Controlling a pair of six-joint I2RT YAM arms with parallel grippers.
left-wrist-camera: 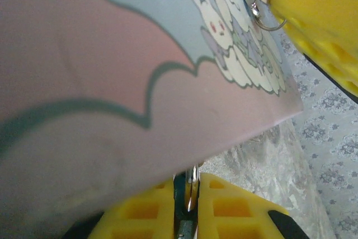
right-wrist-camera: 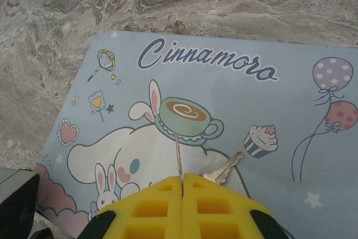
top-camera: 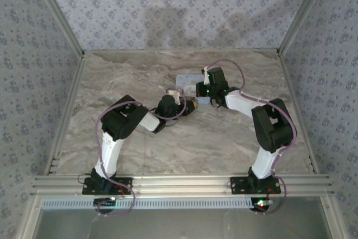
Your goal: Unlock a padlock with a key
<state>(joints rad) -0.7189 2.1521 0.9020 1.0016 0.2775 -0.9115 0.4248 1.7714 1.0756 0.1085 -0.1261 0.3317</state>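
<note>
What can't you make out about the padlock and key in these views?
- padlock: left wrist view, just a dark teal sliver between the left gripper's pads; keyhole hidden.
- key: right wrist view, one end pokes out; the rest is under the right gripper.
- Top view: both too small, covered by the gripper heads.
- mat: blurred, too close to the left wrist camera.

walls (top-camera: 168, 4): blue floral wallpaper | tabletop (top-camera: 196, 144): beige marble pattern | frame (top-camera: 179, 183): aluminium rails

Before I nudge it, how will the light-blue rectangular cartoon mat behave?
The light-blue rectangular cartoon mat appears to lie flat, so tipping or rolling seems unlikely. Its printed surface and the marbled tabletop both look smooth, so it would likely slide easily.
</note>
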